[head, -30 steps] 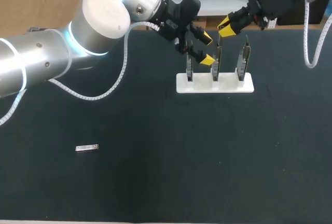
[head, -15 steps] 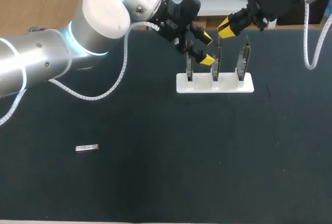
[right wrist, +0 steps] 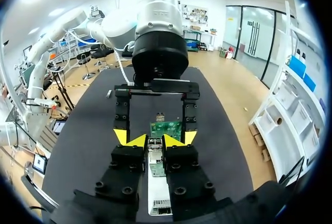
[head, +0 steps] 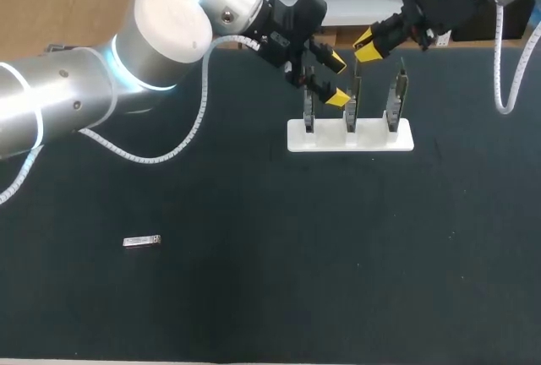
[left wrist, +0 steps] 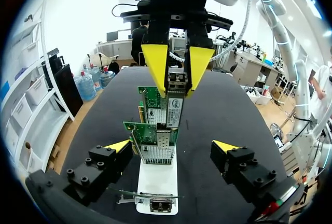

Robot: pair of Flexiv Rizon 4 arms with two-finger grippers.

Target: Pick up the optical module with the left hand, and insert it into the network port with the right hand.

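Note:
A white stand (head: 372, 138) at the table's back holds three upright network cards. My right gripper (head: 368, 44) hangs over the middle card (head: 352, 105), shut on a silver optical module (left wrist: 176, 85) whose lower end meets that card's port cage (left wrist: 174, 111). In the right wrist view the module (right wrist: 154, 150) sits between the yellow tips of the right gripper (right wrist: 153, 140). My left gripper (head: 338, 78) is open beside the stand, its fingers (left wrist: 118, 146) wide apart on either side of the cards, holding nothing. A second optical module (head: 141, 242) lies flat at the table's front left.
The black table (head: 338, 255) stretches in front of the stand. The left arm's cable (head: 199, 120) loops down over the mat left of the stand. Both grippers crowd closely around the stand's left and middle cards.
The right gripper has drifted very slightly leftward above the middle card, still gripping the module. The left arm and the loose module have not moved.

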